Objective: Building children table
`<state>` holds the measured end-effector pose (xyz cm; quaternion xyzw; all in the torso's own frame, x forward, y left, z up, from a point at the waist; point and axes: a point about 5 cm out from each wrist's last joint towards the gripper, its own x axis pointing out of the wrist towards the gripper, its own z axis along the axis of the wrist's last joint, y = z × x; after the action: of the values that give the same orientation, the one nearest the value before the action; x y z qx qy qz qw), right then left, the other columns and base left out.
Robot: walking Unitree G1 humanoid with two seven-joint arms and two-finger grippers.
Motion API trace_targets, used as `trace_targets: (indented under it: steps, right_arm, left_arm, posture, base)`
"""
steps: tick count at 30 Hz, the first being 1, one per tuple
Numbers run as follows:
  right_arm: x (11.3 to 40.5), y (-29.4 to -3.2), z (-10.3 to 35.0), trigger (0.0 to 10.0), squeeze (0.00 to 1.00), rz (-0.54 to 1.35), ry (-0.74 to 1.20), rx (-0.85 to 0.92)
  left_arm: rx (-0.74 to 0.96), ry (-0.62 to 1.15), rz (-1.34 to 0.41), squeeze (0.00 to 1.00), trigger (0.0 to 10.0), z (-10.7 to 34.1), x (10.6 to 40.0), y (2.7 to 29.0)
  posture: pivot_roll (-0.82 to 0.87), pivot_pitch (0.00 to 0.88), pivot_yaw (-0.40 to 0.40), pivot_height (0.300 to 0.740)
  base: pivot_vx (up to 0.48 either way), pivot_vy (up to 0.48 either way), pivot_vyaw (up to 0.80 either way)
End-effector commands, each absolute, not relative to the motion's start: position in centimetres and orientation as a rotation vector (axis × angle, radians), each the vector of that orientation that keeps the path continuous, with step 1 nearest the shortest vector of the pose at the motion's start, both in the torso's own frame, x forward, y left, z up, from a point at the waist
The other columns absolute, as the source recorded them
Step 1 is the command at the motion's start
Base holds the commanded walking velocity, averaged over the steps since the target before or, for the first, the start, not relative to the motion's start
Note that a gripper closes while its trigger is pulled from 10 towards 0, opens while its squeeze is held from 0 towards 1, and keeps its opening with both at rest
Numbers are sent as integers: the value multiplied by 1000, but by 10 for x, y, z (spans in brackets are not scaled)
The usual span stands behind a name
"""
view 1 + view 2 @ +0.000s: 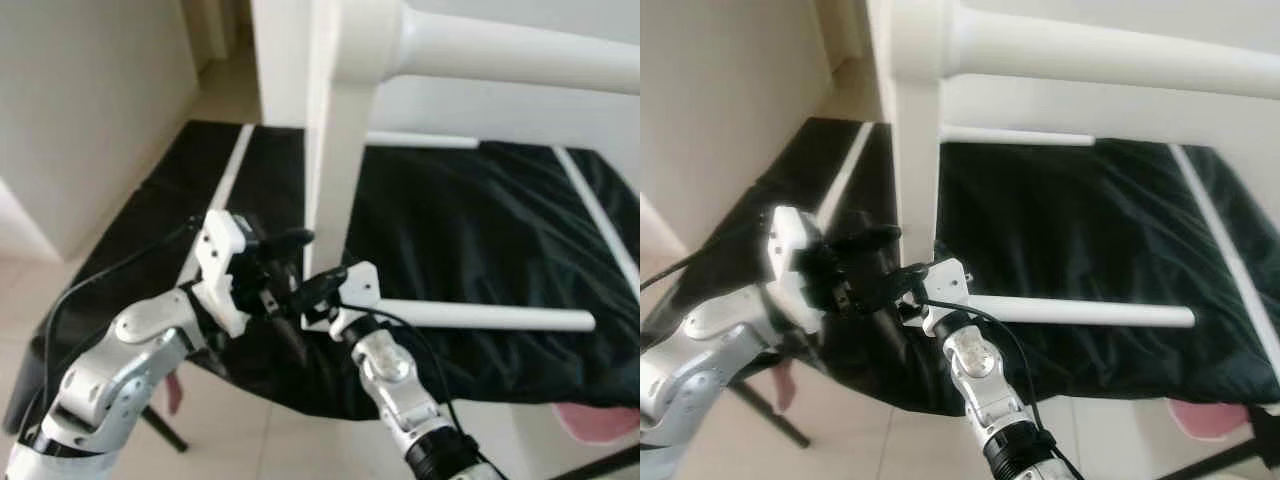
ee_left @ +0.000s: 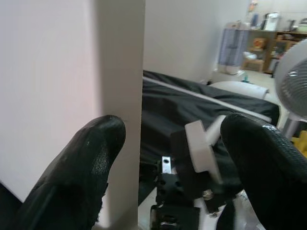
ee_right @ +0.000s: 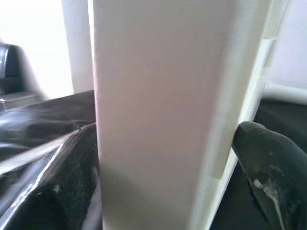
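While both tools sit at the bed's (image 1: 480, 240) front edge, the leg (image 1: 335, 180) is straddled by right tool (image 1: 318, 285) w/ open fingers; left tool (image 1: 285, 262) open, empty.

A pale tiled floor (image 1: 250, 430) meets a cream wall (image 1: 90, 110), with a distant wooden shelf (image 2: 268, 48) and fan (image 2: 233, 45).

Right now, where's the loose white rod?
In the left eye view the white rod lies flat on the black cloth, running rightward from the right gripper, just right of the upright white leg.

No legible text or labels
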<state>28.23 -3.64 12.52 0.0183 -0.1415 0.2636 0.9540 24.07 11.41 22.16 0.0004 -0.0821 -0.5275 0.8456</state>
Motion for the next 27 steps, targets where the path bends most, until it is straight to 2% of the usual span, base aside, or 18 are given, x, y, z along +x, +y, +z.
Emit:
trace_targets:
  steps: [1, 3, 5, 16, 18, 25, 27]
  right_arm:
    - [280, -38, 128, 10000, 0, 567, -283, 62]
    - [279, -43, 129, 10000, 0, 574, -271, 76]
    - [272, -60, 127, 10000, 0, 593, -261, 43]
    - [253, -97, 123, 10000, 0, 606, -232, -30]
    - [245, -112, 125, 10000, 0, 607, -208, -35]
    - [241, -132, 124, 10000, 0, 631, -152, -14]
    - [241, -144, 118, 10000, 0, 625, -112, -64]
  left_arm:
    - [29, -178, -1238, 0, 10000, 224, 233, 111]
    - [33, -172, -1241, 0, 10000, 223, 232, 111]
    - [34, -157, -1258, 0, 10000, 221, 230, 110]
    - [37, -122, -1302, 0, 10000, 220, 225, 113]
    - [29, -68, -1357, 0, 10000, 215, 217, 116]
    - [56, 3, -1398, 0, 10000, 205, 211, 120]
    - [83, 46, -1398, 0, 10000, 198, 211, 123]
  posture:
    - [88, 24, 10, 740]
    - [88, 24, 10, 740]
    - [82, 30, 8, 740]
    - [76, 33, 4, 740]
    - [72, 34, 6, 740]
    - [65, 32, 8, 740]
    - [61, 29, 10, 740]
  base:
    - [0, 0, 0]
    - [0, 0, 0]
    - [0, 0, 0]
    - [0, 0, 0]
    - [0, 0, 0]
    - [0, 0, 0]
    - [0, 0, 0]
